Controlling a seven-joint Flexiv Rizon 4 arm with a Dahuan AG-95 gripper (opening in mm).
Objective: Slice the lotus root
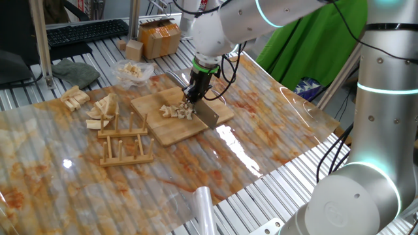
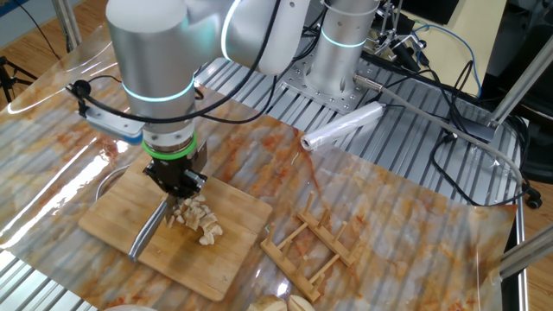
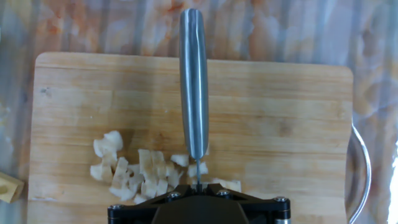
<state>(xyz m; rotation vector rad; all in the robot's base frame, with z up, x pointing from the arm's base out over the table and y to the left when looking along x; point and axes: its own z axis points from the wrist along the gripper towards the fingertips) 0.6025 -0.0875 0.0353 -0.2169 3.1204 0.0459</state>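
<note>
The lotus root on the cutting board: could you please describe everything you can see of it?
The lotus root is already cut into a cluster of small, cream-coloured, blocky bits with pale, matte faces. They lie loosely heaped, some touching, a few slightly apart, on the wooden cutting board, near the middle. In the hand view the knife, held by the gripper, comes down at the cluster's edge, with bits on both sides of the blade; whether it touches a bit cannot be told.

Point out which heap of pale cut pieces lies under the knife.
The lotus root bits on the wooden board, beneath the knife. The tan wedges and the bagged pieces lie off the board.
</note>
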